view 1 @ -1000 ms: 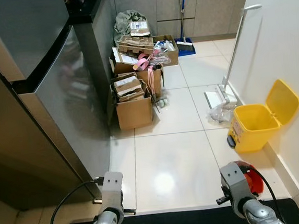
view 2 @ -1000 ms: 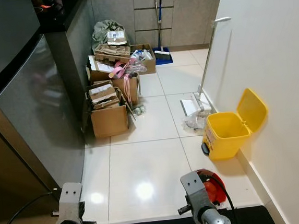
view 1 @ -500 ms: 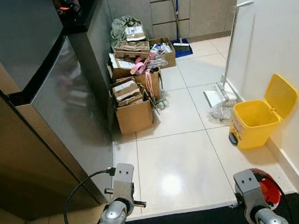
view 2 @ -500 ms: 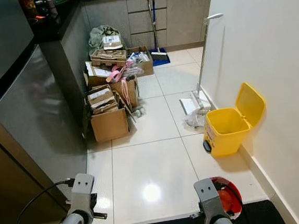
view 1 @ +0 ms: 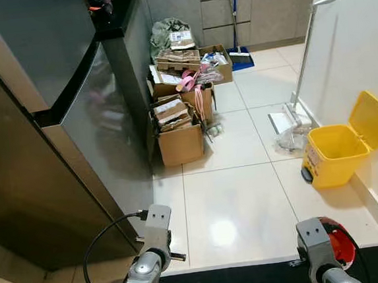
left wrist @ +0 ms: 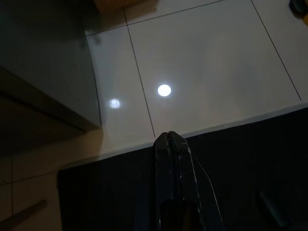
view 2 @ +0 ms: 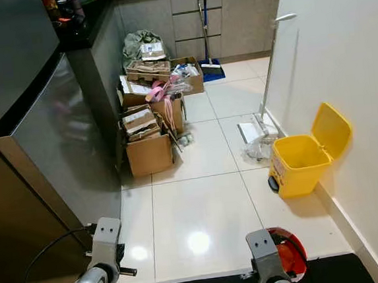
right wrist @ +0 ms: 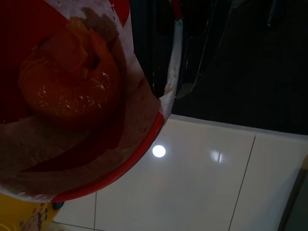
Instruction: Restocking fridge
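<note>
Left eye view has swung toward the fridge (view 1: 75, 125); right claw (right wrist: 166, 72) still grips the red bowl (right wrist: 72, 96).

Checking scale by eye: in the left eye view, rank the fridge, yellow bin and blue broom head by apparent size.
1. Fridge, by far the largest.
2. Yellow bin.
3. Blue broom head, though it stands farthest away, so it looks smaller.
</note>
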Motion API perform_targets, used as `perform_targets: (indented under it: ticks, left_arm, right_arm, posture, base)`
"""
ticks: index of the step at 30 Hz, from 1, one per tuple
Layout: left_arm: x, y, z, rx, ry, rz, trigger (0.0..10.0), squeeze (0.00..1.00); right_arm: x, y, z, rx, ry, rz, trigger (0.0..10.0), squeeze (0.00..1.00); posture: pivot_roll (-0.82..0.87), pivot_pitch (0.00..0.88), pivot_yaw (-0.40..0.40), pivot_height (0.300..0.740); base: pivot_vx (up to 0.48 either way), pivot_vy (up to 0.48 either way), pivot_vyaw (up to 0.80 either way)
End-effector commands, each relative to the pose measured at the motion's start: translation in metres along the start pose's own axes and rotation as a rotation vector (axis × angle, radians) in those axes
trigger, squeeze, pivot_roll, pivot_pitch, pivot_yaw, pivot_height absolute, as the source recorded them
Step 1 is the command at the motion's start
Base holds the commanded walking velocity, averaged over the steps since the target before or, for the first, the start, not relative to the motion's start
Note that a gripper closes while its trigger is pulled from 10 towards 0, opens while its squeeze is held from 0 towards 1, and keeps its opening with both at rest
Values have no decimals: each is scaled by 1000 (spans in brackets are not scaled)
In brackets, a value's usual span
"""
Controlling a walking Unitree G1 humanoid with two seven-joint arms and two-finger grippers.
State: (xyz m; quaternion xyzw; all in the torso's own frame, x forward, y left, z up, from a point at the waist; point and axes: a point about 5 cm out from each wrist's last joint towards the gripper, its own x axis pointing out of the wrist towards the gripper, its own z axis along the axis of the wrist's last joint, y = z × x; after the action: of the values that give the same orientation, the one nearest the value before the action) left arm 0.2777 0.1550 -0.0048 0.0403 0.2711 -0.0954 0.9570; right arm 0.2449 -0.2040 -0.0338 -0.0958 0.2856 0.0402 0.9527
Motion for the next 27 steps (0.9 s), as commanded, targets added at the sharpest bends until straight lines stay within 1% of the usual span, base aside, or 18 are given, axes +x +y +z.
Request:
perform_targets:
  ticks: [1,7,11,22,25,27]
  left_arm:
    - [-1,1,-4,23,18,-4,10000,0]
    - [1,-1,-3,29,22,-23,10000,0]
    - [1,-2,-3,31,24,-29,10000,0]
    - [3,-3,-1,37,22,-39,10000,0]
    - [2,-3,0,47,8,-47,10000,0]
    - [2,-4,1,36,-6,-57,10000,0]
  right_arm:
    - [-1,-1,3,5,-27,-15,10000,0]
    - [-2,-2,1,12,-26,-23,10000,0]
    - [-2,-2,0,14,-26,-26,10000,0]
    - [-2,-2,0,17,-28,-27,10000,0]
    - [-2,-1,0,17,-28,-27,10000,0]
    - [-2,-1,0,17,-28,-27,10000,0]
  posture:
    - [-37,75,70,740]
    - [-41,74,81,740]
    - [-42,75,82,740]
    - [-40,74,85,740]
    - [-40,72,85,740]
    - [-40,72,85,740]
  base:
    - [0,0,0]
    - [0,0,0]
    - [0,347,0]
    - [0,480,0]
    - [0,0,0]
    - [0,0,0]
